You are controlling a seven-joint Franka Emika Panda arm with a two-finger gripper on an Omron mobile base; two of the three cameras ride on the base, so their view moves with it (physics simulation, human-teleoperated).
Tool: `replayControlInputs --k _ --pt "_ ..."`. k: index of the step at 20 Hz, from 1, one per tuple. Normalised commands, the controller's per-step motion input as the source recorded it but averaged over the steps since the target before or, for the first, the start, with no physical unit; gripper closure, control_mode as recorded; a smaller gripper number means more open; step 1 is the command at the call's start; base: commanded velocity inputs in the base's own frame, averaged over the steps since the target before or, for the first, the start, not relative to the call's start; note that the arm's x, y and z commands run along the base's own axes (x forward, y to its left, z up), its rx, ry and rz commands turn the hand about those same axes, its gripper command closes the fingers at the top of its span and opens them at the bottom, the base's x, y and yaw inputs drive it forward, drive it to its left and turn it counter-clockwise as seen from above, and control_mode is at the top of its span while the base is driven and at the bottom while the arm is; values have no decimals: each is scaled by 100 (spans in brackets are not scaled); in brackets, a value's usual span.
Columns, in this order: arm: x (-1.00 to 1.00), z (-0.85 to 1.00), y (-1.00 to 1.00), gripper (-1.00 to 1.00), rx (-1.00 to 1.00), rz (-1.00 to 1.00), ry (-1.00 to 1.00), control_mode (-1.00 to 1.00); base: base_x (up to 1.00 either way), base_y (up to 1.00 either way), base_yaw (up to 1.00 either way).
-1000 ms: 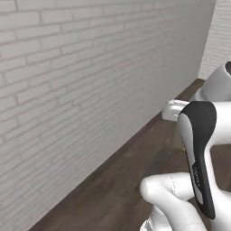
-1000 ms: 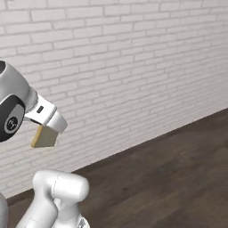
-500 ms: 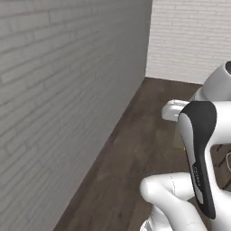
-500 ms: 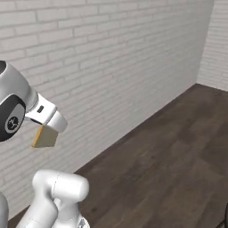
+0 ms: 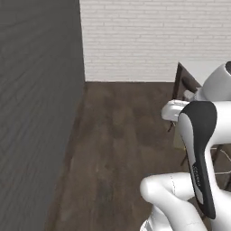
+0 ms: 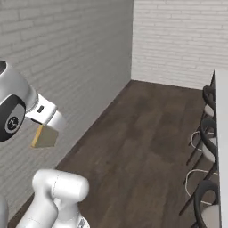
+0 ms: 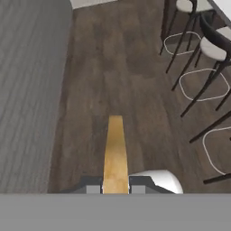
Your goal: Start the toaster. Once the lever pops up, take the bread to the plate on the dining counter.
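Observation:
My gripper (image 7: 115, 187) is shut on the bread (image 7: 114, 151), a thin pale tan slice seen edge-on between the fingers. In the right base view the bread (image 6: 44, 137) hangs from the gripper (image 6: 48, 128) at the left, high above the dark wood floor. The dining counter (image 5: 204, 70) is a white top at the right, and its edge (image 6: 221, 111) runs down the right side of the right base view. The toaster, its lever and the plate are out of view.
Dark chairs (image 6: 205, 133) stand in a row along the counter, and the hand view looks down on these chairs (image 7: 205, 38). A grey brick wall (image 5: 36, 113) runs along the left. A white brick wall (image 5: 149, 36) closes the far end. Wood floor (image 6: 142, 151) lies between.
The whole picture has swung as the base turned: the brick wall slid left, and the room corner, counter and chairs came into view. The bread stays held in the gripper.

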Motion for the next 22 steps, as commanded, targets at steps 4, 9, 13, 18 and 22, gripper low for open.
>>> replayControlInputs --k 4,9,13,18,22 --pt "0 0 0 100 0 0 0 100 78 11 -59" --pt "0 0 0 100 0 0 0 100 88 18 -57" --pt "0 0 0 100 0 0 0 100 85 19 -57" --pt "0 0 0 100 0 0 0 100 63 17 -63" --pt "0 0 0 100 0 0 0 100 30 14 -75"
